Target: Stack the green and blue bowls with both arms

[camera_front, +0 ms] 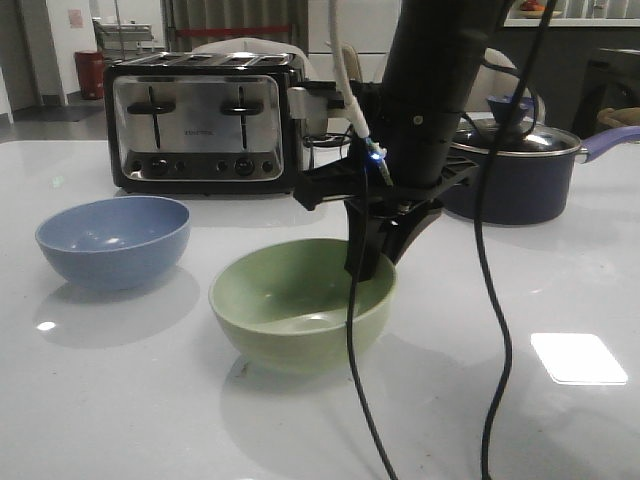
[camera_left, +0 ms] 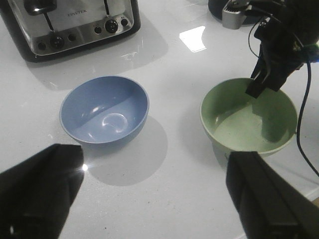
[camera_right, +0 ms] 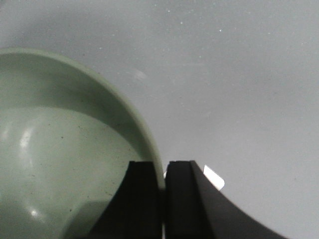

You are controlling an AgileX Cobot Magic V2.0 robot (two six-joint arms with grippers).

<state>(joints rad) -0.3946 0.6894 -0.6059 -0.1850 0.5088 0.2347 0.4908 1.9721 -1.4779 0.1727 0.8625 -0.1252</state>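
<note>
A: Gripping step, by the look of it. Right gripper [camera_right: 164, 199] pinched on the far rim of the green bowl [camera_front: 300, 300], at mid-table [camera_front: 120, 400]

B: And the left gripper [camera_left: 149, 199]?

A: Jaws spread wide, holding nothing, held back from the blue bowl [camera_left: 104, 110], just left of the green

B: Next, probably: let go of green, leave it on the table, draw the right arm back

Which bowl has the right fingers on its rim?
The green bowl: the right gripper pinches its rim, one finger inside, one outside. The blue bowl sits apart, untouched.
</note>
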